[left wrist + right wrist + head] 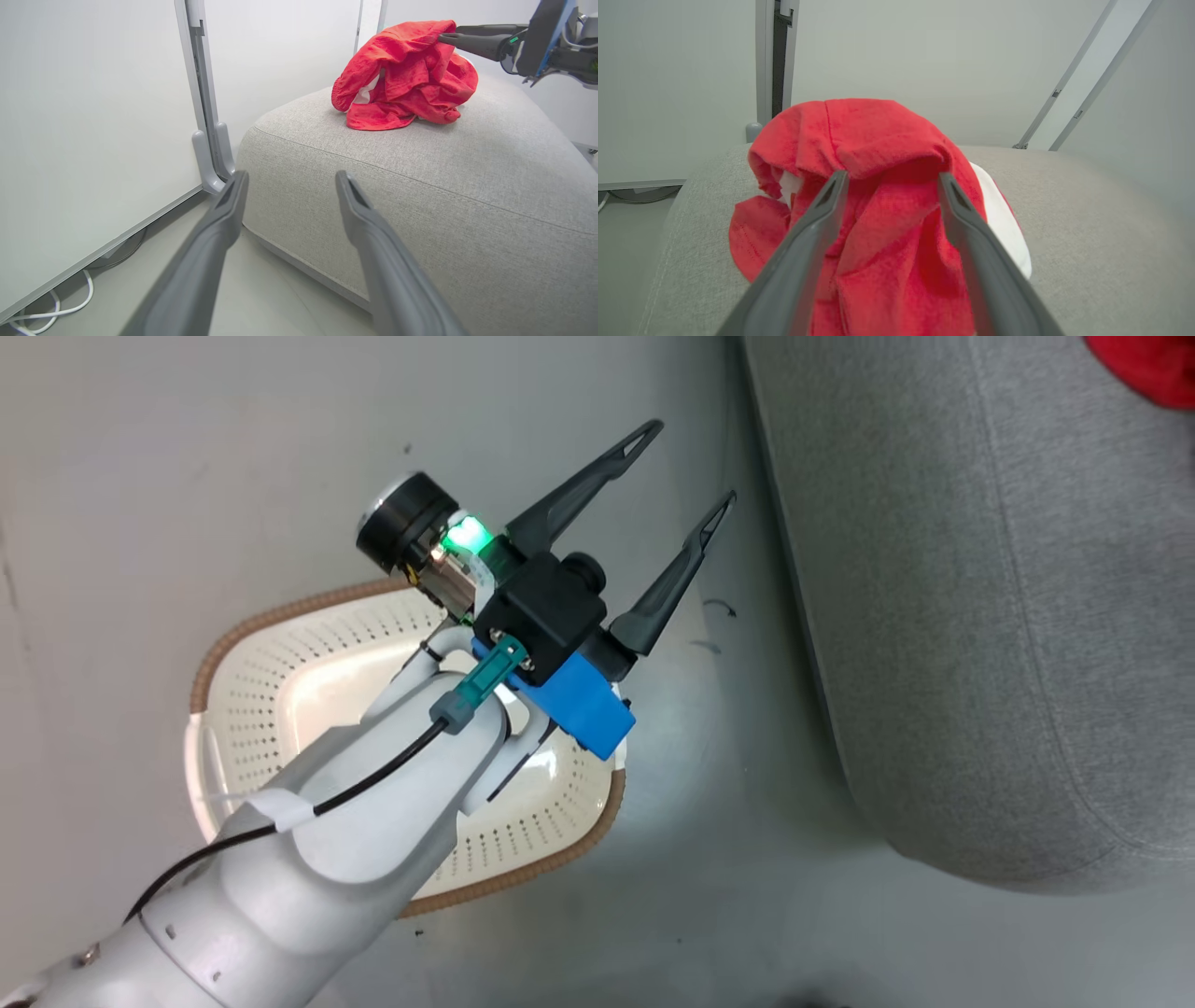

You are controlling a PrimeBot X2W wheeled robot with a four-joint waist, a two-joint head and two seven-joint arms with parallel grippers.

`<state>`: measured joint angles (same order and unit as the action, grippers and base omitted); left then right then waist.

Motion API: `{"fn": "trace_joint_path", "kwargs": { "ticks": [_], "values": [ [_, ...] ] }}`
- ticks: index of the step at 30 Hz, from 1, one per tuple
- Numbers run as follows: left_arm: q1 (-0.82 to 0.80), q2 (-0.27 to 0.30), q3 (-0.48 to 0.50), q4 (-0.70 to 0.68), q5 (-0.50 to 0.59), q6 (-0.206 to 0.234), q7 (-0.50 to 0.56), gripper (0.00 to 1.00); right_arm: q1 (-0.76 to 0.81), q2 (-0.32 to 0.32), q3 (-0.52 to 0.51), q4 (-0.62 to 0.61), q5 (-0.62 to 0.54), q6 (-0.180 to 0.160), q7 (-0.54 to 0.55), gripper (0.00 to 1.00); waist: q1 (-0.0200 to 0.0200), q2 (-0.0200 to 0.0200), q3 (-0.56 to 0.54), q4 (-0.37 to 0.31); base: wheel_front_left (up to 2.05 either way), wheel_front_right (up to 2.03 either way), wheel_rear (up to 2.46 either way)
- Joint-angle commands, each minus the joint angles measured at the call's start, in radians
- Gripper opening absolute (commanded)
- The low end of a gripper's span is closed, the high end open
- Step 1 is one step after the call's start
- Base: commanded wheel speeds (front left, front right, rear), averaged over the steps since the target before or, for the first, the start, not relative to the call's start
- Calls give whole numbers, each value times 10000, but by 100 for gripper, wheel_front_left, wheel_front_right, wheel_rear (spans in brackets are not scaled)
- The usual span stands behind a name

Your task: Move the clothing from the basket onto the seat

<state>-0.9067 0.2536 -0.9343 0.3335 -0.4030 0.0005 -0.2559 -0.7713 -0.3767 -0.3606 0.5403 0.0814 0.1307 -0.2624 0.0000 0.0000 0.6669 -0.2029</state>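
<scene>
Clothing (406, 79) sat bunched on the grey seat (467, 186), where you wanted it; the perforated basket (280, 644) stood nearby. Your left gripper (691, 460) hung spread above the floor, and your right gripper (892, 176) stood spread astride the heap, seemingly to release it.

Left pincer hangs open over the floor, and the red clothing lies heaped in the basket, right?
Not quite. The left pincer does hang open over the floor, but the red clothing lies heaped on the seat, not in the basket. The left wrist view shows this.
</scene>
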Motion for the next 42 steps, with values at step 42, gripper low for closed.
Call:
{"fn": "trace_joint_path", "kwargs": {
  "ticks": [42],
  "values": [
    [6566, -714, 5903, -1025, 1163, 57, -104, 100, 6302, 2747, 2239, -4443, -146, 3, -36, 100, 0, 0, -5211, 2292, 0, 0, 0]
  ]
}}
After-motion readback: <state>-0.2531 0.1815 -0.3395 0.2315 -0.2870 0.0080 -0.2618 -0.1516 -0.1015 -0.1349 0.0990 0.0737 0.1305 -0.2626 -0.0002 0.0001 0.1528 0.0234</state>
